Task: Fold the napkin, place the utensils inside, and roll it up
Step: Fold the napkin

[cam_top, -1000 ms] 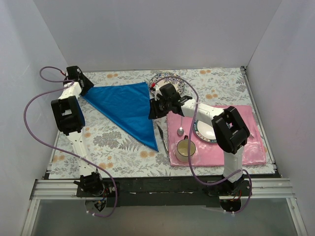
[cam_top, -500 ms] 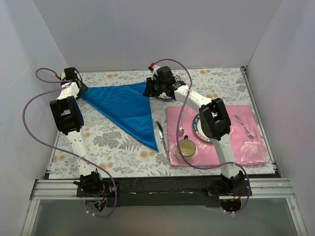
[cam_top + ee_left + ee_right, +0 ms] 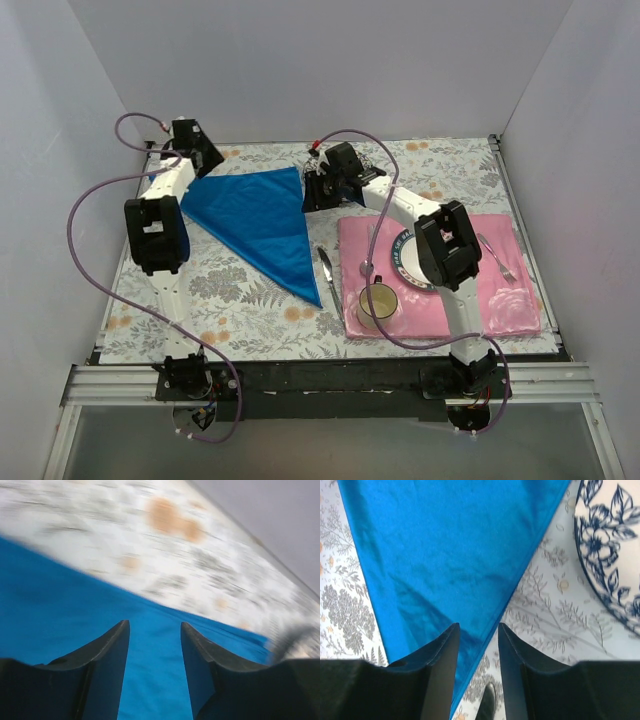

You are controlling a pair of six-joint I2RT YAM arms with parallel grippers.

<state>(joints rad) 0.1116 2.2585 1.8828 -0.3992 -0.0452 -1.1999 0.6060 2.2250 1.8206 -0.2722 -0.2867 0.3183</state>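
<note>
So the bright blue cloth napkin (image 3: 255, 220) sits left on the desk (image 3: 230, 290), the silver metal knife (image 3: 327, 270) just right of it, then the pink rectangular placemat (image 3: 500, 300) carrying a pale ceramic mug (image 3: 377, 303) and a silver metal fork (image 3: 497, 258).

Left wrist view is smeared — the tablecloth (image 3: 175, 525) shows only blotches. The floral plate (image 3: 615, 555) runs off the right wrist frame; a dark tip (image 3: 487, 702) below — possibly cutlery.

Pink placemat (image 3: 500, 300) on your floral worktop (image 3: 240, 290), right side. Cream mug (image 3: 377, 303) on its near-left corner, patterned plate (image 3: 403, 258) just behind. Second blue-flowered plate (image 3: 615, 545) farther back.
</note>
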